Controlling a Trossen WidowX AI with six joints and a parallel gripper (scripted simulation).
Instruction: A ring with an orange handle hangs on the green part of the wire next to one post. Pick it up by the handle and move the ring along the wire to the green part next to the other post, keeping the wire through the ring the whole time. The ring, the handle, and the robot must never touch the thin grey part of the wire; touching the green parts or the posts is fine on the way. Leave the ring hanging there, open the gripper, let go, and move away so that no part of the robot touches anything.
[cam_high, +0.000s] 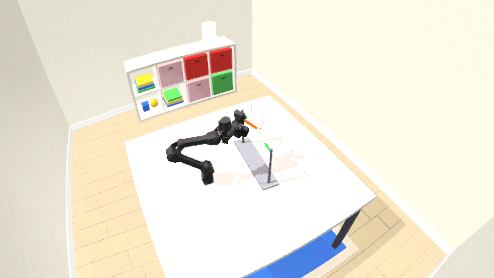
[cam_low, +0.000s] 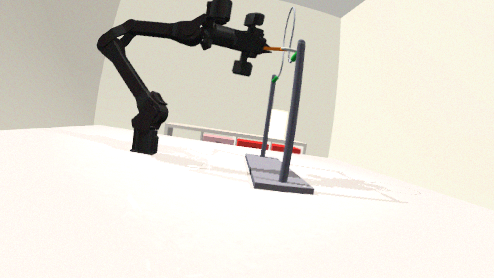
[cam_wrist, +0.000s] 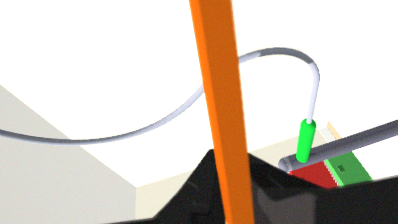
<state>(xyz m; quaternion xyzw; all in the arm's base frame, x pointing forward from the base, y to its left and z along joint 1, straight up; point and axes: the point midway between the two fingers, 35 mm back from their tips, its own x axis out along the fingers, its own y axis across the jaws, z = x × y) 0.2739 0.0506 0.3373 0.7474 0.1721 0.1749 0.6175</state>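
Note:
My gripper (cam_high: 244, 120) (cam_low: 265, 48) (cam_wrist: 222, 155) is shut on the orange handle (cam_high: 251, 124) (cam_low: 274, 49) (cam_wrist: 222, 90), high above the table. The pale ring (cam_low: 289, 49) at the handle's outer end is seen nearly edge-on in the exterior view; it is out of the wrist view. The grey wire (cam_low: 286, 30) (cam_wrist: 100, 141) arches between two posts. The far post (cam_low: 267, 117) (cam_wrist: 350, 142) has a green part (cam_low: 275, 78) (cam_wrist: 305, 140). The near post (cam_high: 270, 167) (cam_low: 293, 110) has another green part (cam_high: 268, 146) (cam_low: 293, 57). Contact between ring and wire cannot be told.
The posts stand on a grey base (cam_high: 250, 160) (cam_low: 285, 188) on the white table (cam_high: 200, 215) (cam_low: 150, 225). The arm reaches over from the left side of the base. A shelf (cam_high: 180, 52) with coloured boxes stands behind the table.

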